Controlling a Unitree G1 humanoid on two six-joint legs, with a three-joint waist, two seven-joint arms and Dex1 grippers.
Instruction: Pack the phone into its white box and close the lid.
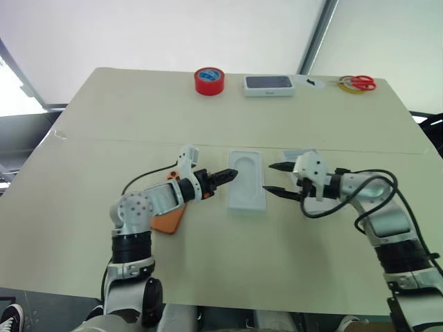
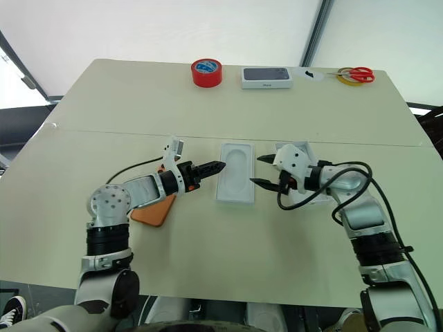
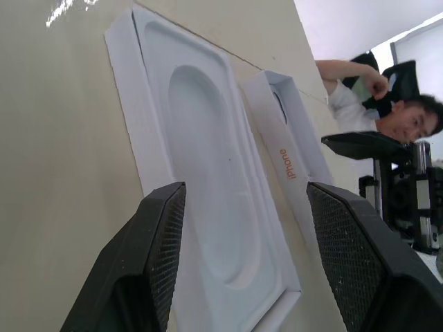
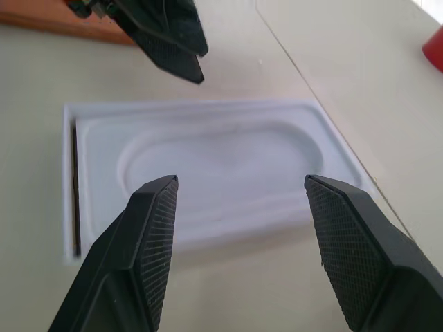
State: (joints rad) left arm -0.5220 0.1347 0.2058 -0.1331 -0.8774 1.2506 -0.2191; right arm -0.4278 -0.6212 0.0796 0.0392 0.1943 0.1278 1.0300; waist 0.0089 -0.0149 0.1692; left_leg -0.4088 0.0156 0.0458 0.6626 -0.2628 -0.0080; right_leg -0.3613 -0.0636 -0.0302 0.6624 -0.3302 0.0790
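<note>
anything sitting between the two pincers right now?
Yes: the flat white insert with oval recess lies on the table between the left pincer and right pincer, plain in both eye views. Neither touches it.

Each robot arm is made of round silver-grey metal parts joined with black rings. The left arm [image 1: 142,207] has a big round silver joint with small dark screw holes in a ring. A thin black cable loops from it up toward the wrist. Near that wrist sits a small white block and an orange part. The left hand [image 1: 228,176] has two black pointed fingers. The right arm [image 1: 377,207] has thick black cables that curl in loops around it. Its wrist is a white boxy piece. The right hand [image 1: 277,178] also has two black fingers [image 4: 149,235], and their inner sides have a fine bumpy grid pattern.
</note>
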